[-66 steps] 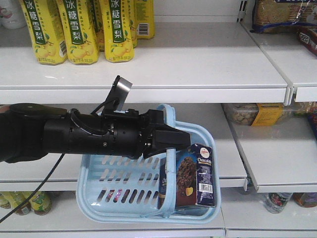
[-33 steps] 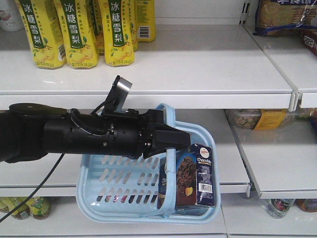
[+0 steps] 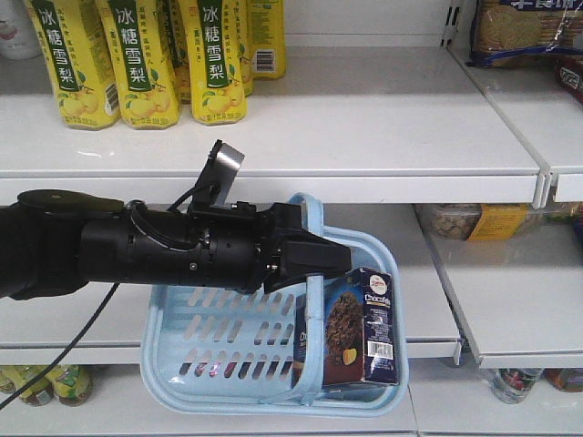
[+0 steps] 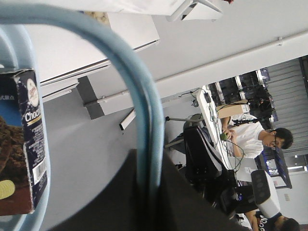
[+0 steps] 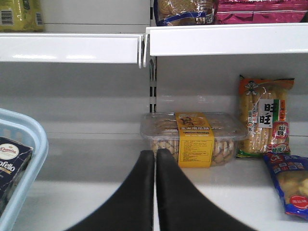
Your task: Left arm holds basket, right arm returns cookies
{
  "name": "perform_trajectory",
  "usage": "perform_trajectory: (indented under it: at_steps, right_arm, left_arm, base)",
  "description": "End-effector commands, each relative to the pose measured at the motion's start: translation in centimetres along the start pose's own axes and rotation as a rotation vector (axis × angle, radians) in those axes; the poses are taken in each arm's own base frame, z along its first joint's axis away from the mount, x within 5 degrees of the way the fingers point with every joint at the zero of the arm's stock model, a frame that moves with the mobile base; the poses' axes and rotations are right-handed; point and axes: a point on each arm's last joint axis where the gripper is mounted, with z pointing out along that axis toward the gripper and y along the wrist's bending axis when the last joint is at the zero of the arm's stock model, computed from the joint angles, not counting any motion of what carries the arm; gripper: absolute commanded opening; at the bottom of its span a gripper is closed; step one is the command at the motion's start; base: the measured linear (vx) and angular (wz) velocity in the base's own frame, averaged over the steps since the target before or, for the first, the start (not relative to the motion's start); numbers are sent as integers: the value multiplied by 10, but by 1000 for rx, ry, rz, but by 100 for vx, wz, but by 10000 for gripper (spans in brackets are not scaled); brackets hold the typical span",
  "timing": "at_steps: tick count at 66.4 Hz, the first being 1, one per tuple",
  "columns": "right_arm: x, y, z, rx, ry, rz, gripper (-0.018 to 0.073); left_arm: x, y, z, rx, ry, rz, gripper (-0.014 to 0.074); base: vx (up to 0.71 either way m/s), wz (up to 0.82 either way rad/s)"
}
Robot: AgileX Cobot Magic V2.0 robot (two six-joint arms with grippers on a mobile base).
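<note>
In the front view my left arm reaches in from the left, and my left gripper (image 3: pixel 335 259) is shut on the hoop handle (image 3: pixel 310 214) of the light blue basket (image 3: pixel 219 337). The basket hangs in front of the middle shelf. The cookies (image 3: pixel 351 323), a dark navy-and-brown box, stand upright in its right end. In the left wrist view the handle (image 4: pixel 137 91) runs down between the jaws of the left gripper (image 4: pixel 149 166), with the cookies (image 4: pixel 24 144) at the left. My right gripper (image 5: pixel 155 155) is shut and holds nothing, right of the basket (image 5: pixel 31 139) and cookies (image 5: pixel 12 163).
Yellow-green bottles (image 3: pixel 146 64) stand on the upper shelf (image 3: pixel 364 187). Ahead of my right gripper a clear snack tub with a yellow label (image 5: pixel 195 139) sits on the middle shelf. Right of it are a rice-cracker packet (image 5: pixel 264 118) and a blue packet (image 5: pixel 288 185). A person (image 4: pixel 250 137) sits behind.
The shelves have slid slightly down and to the right in the front view. The basket with the cookies hangs at the same height. My left gripper keeps its hold on the handle.
</note>
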Motion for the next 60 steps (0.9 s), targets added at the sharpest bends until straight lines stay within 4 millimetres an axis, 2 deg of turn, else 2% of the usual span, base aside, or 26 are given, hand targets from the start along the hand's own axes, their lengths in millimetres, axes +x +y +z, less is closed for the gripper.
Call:
perform_trajectory:
  at_steps: [1, 42, 54, 60]
  right_arm:
    - [-6, 0, -1, 1, -79, -15, -3]
    - [-10, 0, -1, 0, -120, -13, -3]
    - [-23, 0, -3, -1, -175, -13, -3]
    - [-40, 0, -2, -1, -196, -1, -3]
  left_arm:
    - [-10, -32, -9, 136, -68, 2, -6]
    - [-10, -32, -9, 136, -68, 2, -6]
    - [-10, -32, -9, 136, -68, 2, -6]
    - [-10, -32, -9, 136, -68, 2, -6]
  base:
    - [0, 0]
    - [0, 0]
    - [0, 0]
    - [0, 0]
